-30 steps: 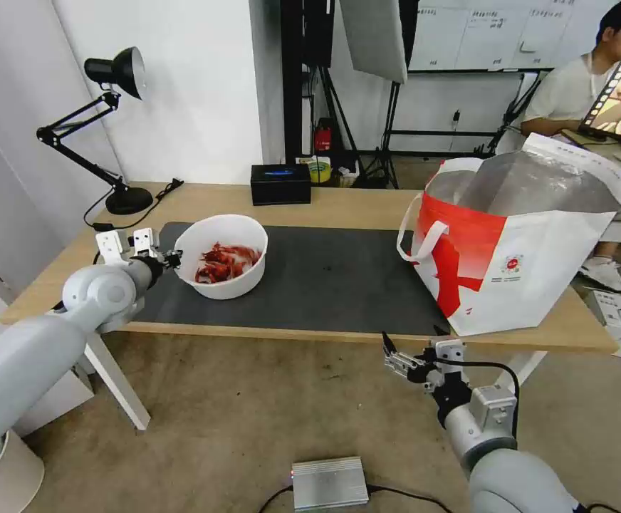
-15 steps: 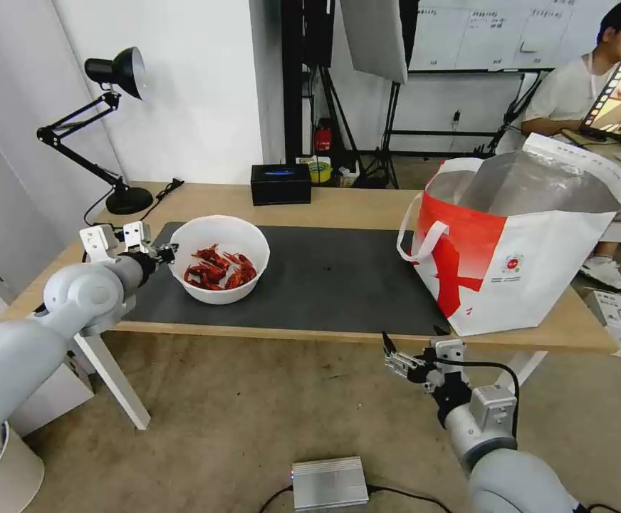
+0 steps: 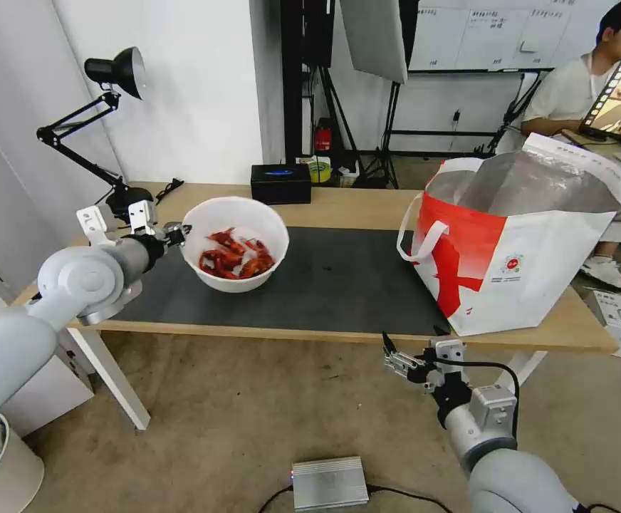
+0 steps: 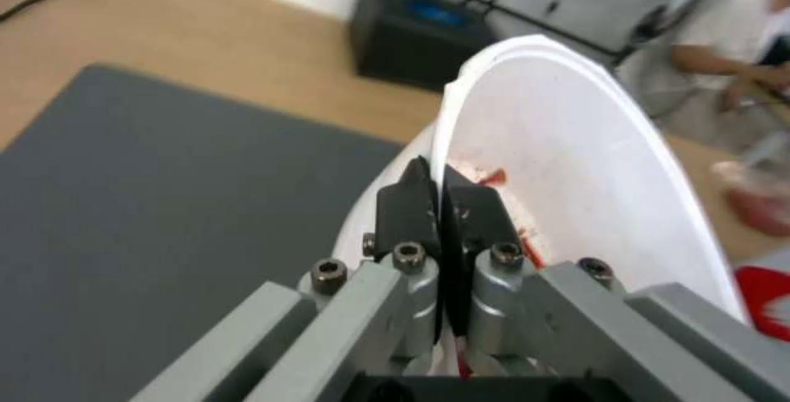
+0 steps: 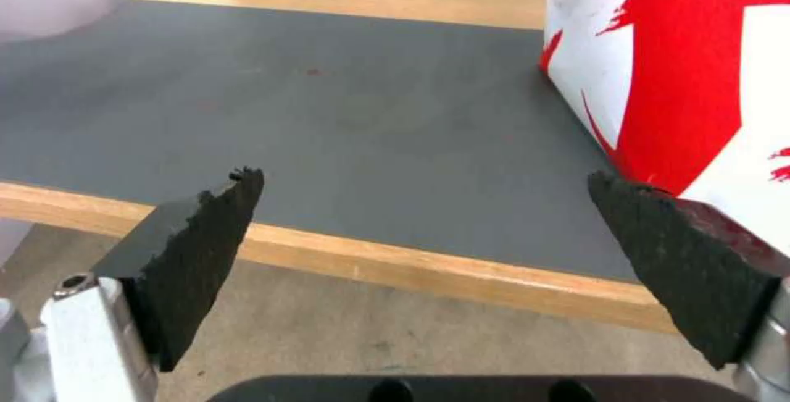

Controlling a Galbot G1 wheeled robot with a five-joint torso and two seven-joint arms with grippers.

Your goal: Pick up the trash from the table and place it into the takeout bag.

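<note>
The trash in view is a white round bowl holding red shell scraps. It hangs just above the left part of the dark grey mat on the table. My left gripper is shut on the bowl's left rim. In the left wrist view the black fingertips pinch the thin white wall of the bowl, one inside and one outside. The takeout bag stands open on the table's right end, foil lining showing. My right gripper is open, low in front of the table edge, near the bag.
A black rectangular box sits at the table's back edge, and a black desk lamp at the back left corner. On the floor lie a silver box and a white box. A white bin stands at lower left.
The bowl has risen off the mat and moved a little right and back with my left gripper, which stays shut on its rim. The right arm has not moved.
</note>
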